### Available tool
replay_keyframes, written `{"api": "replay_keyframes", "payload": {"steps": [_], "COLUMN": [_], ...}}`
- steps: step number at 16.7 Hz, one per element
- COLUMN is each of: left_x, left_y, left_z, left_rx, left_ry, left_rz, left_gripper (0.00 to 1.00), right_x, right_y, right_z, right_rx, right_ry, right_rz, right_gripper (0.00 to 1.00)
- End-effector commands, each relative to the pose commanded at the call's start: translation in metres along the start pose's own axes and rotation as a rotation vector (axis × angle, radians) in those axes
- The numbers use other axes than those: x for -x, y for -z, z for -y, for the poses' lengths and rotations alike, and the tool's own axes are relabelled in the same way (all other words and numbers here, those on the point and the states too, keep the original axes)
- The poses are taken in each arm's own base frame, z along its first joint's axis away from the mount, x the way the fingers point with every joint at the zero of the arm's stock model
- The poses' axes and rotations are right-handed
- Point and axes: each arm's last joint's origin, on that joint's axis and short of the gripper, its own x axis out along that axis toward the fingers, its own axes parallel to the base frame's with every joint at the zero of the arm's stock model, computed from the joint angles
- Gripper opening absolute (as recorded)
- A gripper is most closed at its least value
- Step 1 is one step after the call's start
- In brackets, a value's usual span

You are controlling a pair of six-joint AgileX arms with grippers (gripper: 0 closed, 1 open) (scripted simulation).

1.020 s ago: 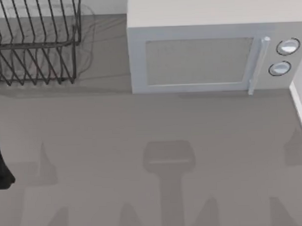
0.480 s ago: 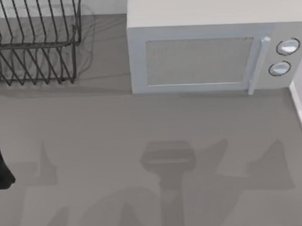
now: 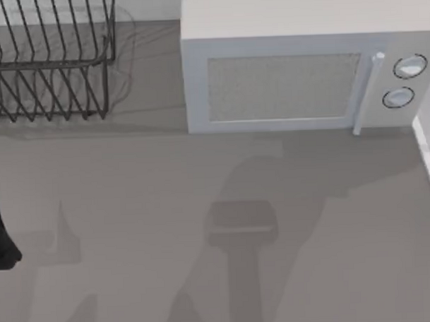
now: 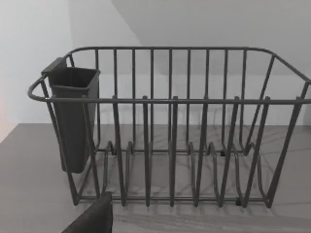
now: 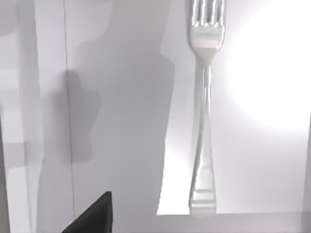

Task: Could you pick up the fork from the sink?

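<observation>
Lying flat, slim shiny fork (image 5: 204, 111) on glossy sink (image 5: 262, 145).

Very little of the AgileX pair can be seen. At the left edge of the top view sits a matte black, rounded wedge of the left arm (image 3: 0, 235) — smooth, with no cables, screws or markings visible on it. The left wrist view catches a dark charcoal, flat-faced slab with a straight slanted edge (image 4: 95, 219), plain and unmarked. The right wrist view has a matching piece (image 5: 95, 216) — black, angular, sharp-cornered, with the same dull finish and nothing printed on it.
</observation>
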Motion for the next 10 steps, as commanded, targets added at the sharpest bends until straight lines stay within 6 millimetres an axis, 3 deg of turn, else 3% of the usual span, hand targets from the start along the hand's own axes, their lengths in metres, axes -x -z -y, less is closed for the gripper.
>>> {"api": "replay_keyframes", "payload": {"steps": [3,5,10], "left_x": [0.0,0.0,0.0], "left_y": [0.0,0.0,0.0], "left_z": [0.0,0.0,0.0], "left_rx": [0.0,0.0,0.0], "left_ry": [0.0,0.0,0.0], "left_rz": [0.0,0.0,0.0], "left_gripper": [1.0,1.0,1.0], "right_x": [-0.045,-0.064,-0.073], "right_y": [-0.018,-0.024,-0.026], "right_z": [0.013,0.018,0.02], "right_rx": [-0.001,-0.001,-0.002], "right_ry": [-0.027,-0.039,-0.045], "right_rz": [-0.129,-0.182,-0.207], "right_gripper": [1.0,1.0,1.0]}}
